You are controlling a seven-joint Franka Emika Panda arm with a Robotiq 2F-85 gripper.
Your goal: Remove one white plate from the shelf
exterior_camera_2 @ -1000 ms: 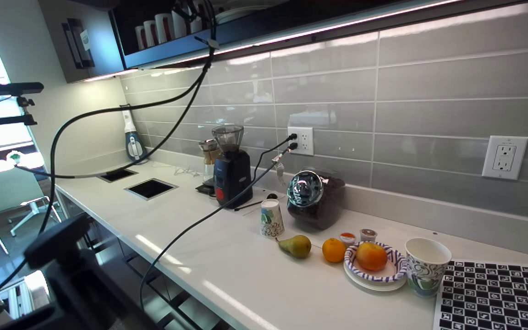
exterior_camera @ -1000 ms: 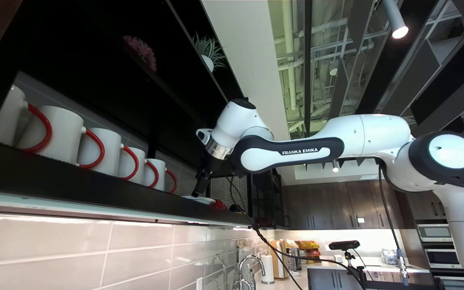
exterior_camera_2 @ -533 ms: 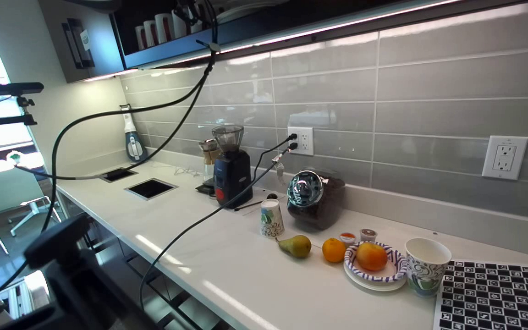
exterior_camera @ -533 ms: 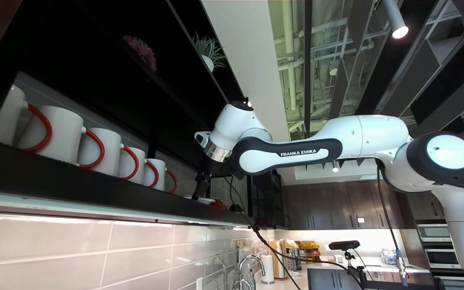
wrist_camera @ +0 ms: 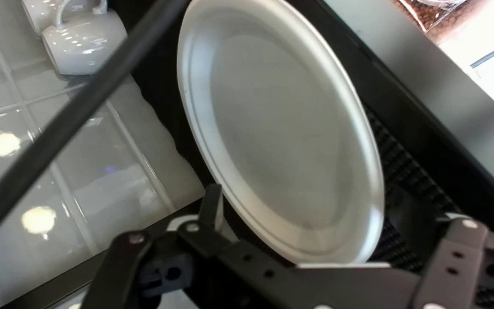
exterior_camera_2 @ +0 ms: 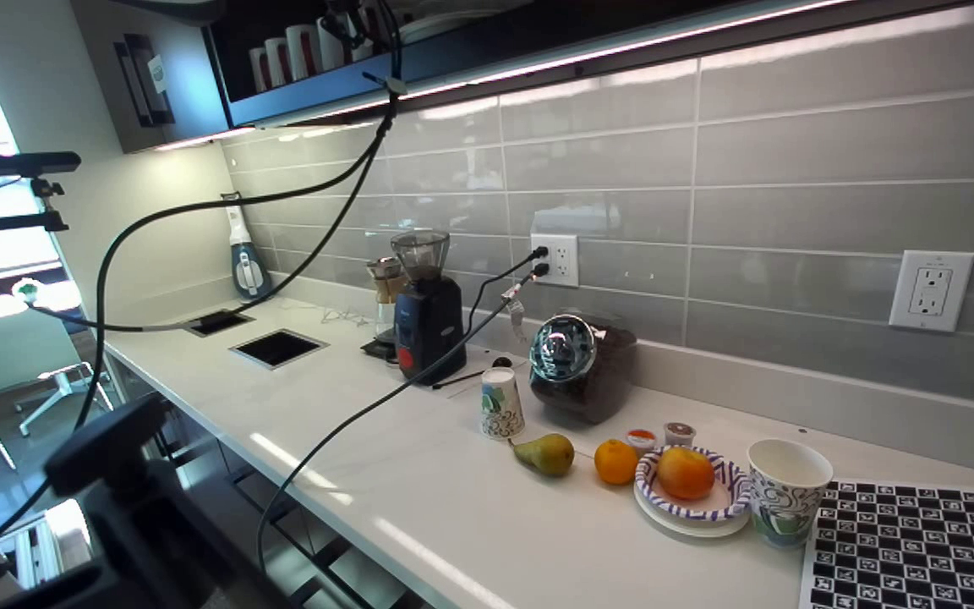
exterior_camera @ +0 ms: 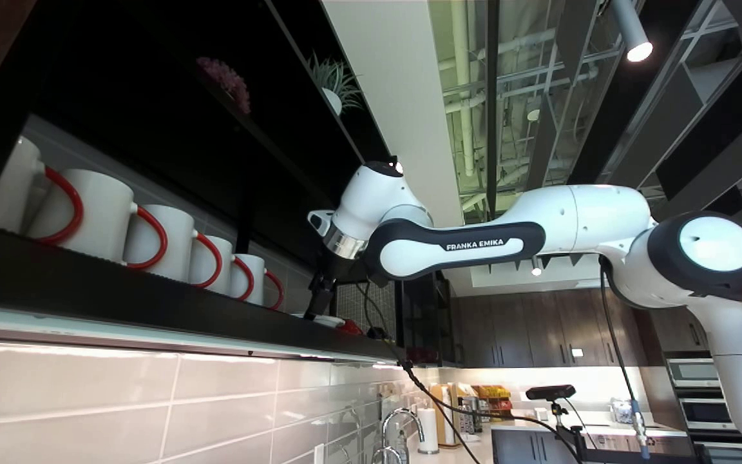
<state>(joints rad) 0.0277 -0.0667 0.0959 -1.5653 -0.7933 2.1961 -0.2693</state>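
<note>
The kitchen wall (exterior_camera_2: 800, 144), which is covered with glossy tiles, runs below the gripper (wrist_camera: 305, 191), and above these tiles extends the dark shelf (exterior_camera: 216, 317). The white arm (exterior_camera: 493, 241) carries the gripper at its end, inside the lower tier of this shelf.

On the same tier, directly in front of the gripper, is the white plate (wrist_camera: 279, 128); in the wrist view one part of its rim lies between the fingers (wrist_camera: 212, 206). These fingers stand wide, well apart from each other. The finger on the right of that view is in deep shadow, so I cannot tell surely whether it touches the rim.

To one side of the gripper, on the same tier, stands a row of upright white mugs (exterior_camera: 107, 212) with red handles. Higher than the gripper there are a pink plant (exterior_camera: 226, 84) and a green plant (exterior_camera: 339, 80).

Dark cables (exterior_camera_2: 390, 106) hang down from near the gripper. Well below it, the counter (exterior_camera_2: 419, 491) bears a coffee grinder (exterior_camera_2: 429, 330), a pear (exterior_camera_2: 544, 455) and an orange (exterior_camera_2: 615, 463).
</note>
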